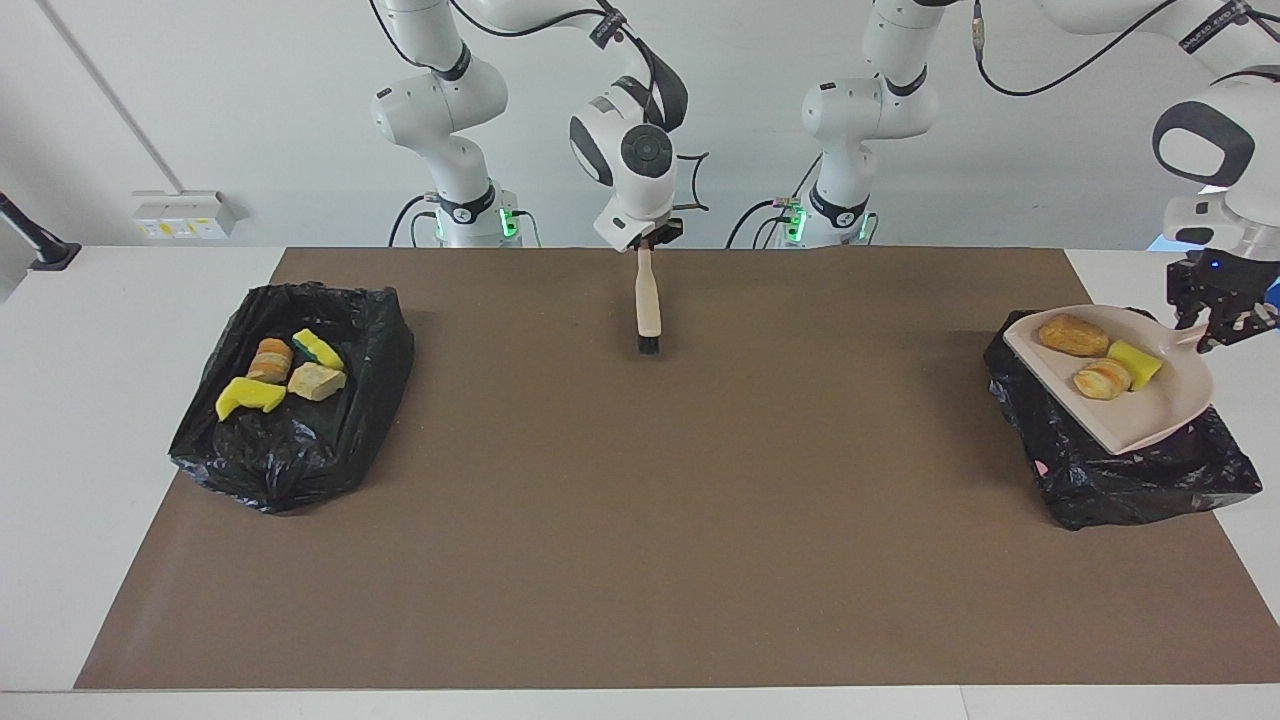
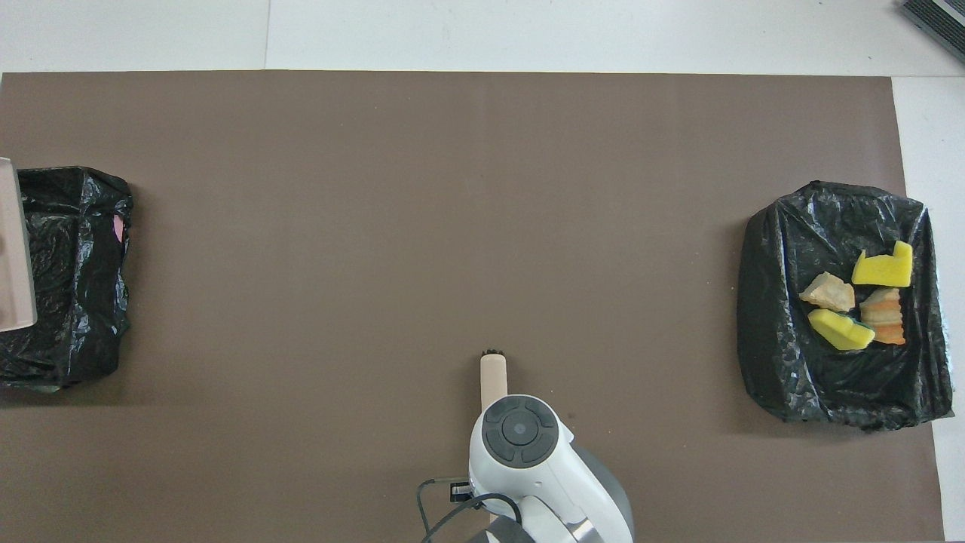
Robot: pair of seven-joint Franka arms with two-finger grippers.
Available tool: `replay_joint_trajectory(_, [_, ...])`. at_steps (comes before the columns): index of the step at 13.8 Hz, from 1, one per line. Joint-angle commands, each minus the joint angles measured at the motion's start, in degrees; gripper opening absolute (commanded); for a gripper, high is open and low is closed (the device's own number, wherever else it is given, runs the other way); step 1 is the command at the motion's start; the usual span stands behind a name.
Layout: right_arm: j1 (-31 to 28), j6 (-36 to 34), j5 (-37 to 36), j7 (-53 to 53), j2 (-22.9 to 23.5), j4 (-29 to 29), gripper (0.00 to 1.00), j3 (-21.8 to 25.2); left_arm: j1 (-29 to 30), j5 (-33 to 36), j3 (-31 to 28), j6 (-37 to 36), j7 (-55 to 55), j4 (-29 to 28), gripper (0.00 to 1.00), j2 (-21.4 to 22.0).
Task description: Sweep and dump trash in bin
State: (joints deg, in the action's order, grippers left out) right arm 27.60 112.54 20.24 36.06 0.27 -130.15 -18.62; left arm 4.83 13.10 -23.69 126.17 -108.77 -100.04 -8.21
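At the facing view's right edge the left gripper (image 1: 1212, 322) clamps the dustpan (image 1: 1150, 410), level over the bin (image 1: 1120, 470) so its trash (image 1: 1100, 362) stays until tipped. Top centre, the right gripper (image 1: 647, 238), closed on the brush (image 1: 648, 300), waits clear.

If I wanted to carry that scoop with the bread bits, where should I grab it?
Probably by the short handle stub at the closed, rounded end of the dustpan, where the left gripper pinches it from above. The other end is wide and open, so holding the stub keeps the scraps from sliding out.
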Motion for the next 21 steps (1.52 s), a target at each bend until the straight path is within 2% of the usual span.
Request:
replay_joint_trajectory(1, [-1.40, 0.58, 0.42, -2.49, 0.08, -0.20, 0.00, -0.19, 0.45, 12.67, 0.40, 2.92, 0.48, 3.01, 0.00, -2.25])
replay_joint_trajectory(2, [-2.19, 0.75, 0.41, -3.79, 0.95, 0.41, 0.00, -0.19, 0.45, 16.05, 0.49, 3.29, 1.27, 2.83, 0.00, -2.25])
replay_joint_trajectory(4, [-3.51, -0.38, 0.06, -5.12, 4.03, 3.13, 0.00, -0.19, 0.19, 18.18, 0.40, 2.69, 1.81, 2.48, 0.00, -2.25])
replay_joint_trajectory(7, [-3.43, -0.39, -0.03, -5.13, 4.03, 3.23, 0.00, -0.19, -0.69, 28.53, 0.75, 2.24, 5.39, 1.26, 0.00, -2.34])
replay_joint_trajectory(9, [-3.17, -0.39, -0.03, -5.13, 4.12, 3.76, 0.00, -0.28, -0.78, 32.32, 1.01, 2.07, 6.03, 0.99, 0.00, -2.25])
replay_joint_trajectory(14, [-1.76, 0.40, 0.06, -4.25, 5.18, 4.29, 0.00, -0.37, -2.01, 42.44, 2.51, -3.28, 11.46, 1.78, 0.00, -2.34])
replay_joint_trajectory(18, [-1.58, 1.63, -0.12, -4.34, 5.79, 3.58, 0.01, -0.37, -2.01, 51.48, 6.37, -9.43, 11.83, 3.35, 0.00, -2.34])
replay_joint_trajectory(19, [-1.67, 1.63, -0.12, -4.86, 5.97, 3.58, 0.38, -0.28, -2.01, 53.50, 6.46, -11.54, 12.09, 4.32, 0.00, -2.60])
replay_joint_trajectory(20, [-1.67, 1.72, -0.12, -5.56, 5.97, 3.67, 0.93, -0.28, -2.01, 54.13, 6.90, -12.25, 12.09, 5.20, 0.00, -2.69])
replay_joint_trajectory(21, [-1.67, 1.81, -0.12, -6.26, 5.97, 3.67, 1.00, -0.28, -2.01, 54.49, 7.08, -12.96, 12.18, 5.81, 0.00, -2.69])
